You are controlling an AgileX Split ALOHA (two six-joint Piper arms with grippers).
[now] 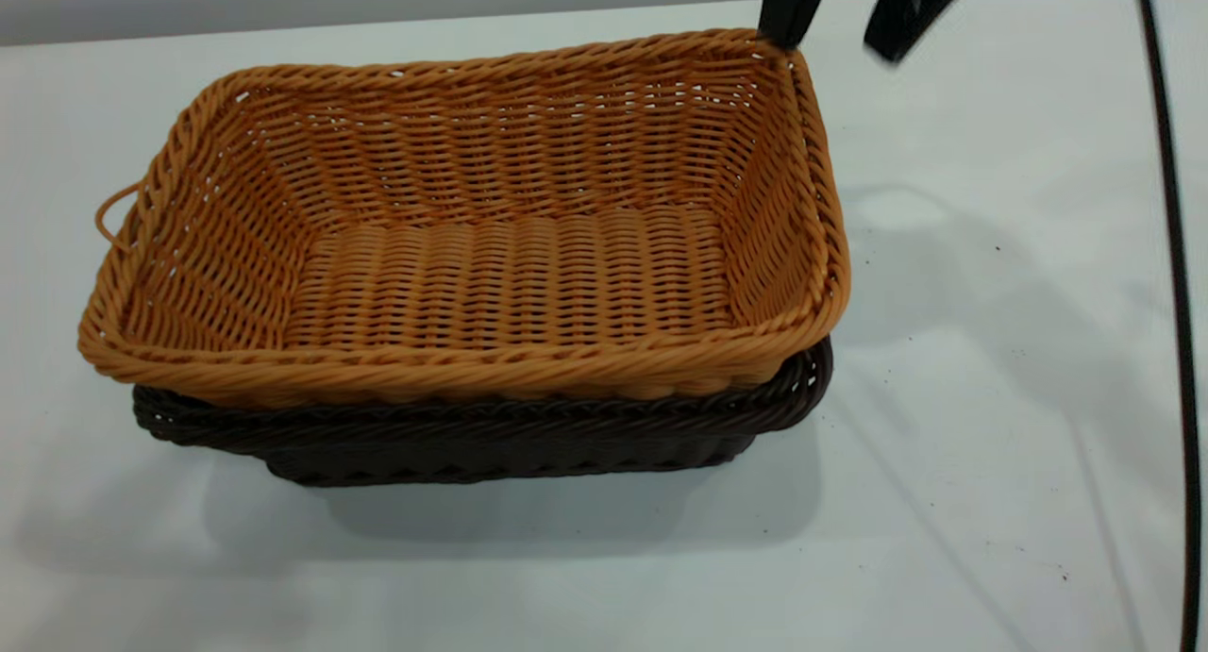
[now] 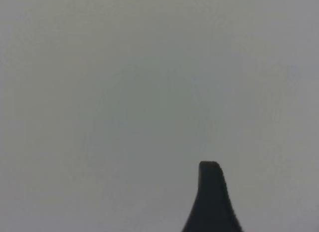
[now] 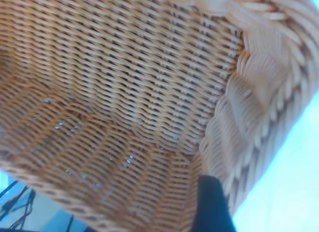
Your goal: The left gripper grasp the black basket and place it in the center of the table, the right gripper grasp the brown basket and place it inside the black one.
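The brown basket (image 1: 491, 256) sits nested inside the black basket (image 1: 472, 444), which stands on the table (image 1: 991, 444); only the dark rim and lower wall show below it. My right gripper (image 1: 840, 39) hangs at the brown basket's far right corner, open. One of its fingers (image 1: 788, 10) touches the rim there and the other is well clear of it to the right. The right wrist view shows the brown basket's inner wall (image 3: 124, 92) with one finger (image 3: 212, 204) at the corner. My left gripper (image 2: 249, 192) is over bare table, showing one finger (image 2: 212, 202) and holding nothing.
A black cable (image 1: 1180, 303) runs along the table's right side. Bare tabletop lies in front of and to the right of the stacked baskets. A small loop (image 1: 113, 213) sticks out from the brown basket's left end.
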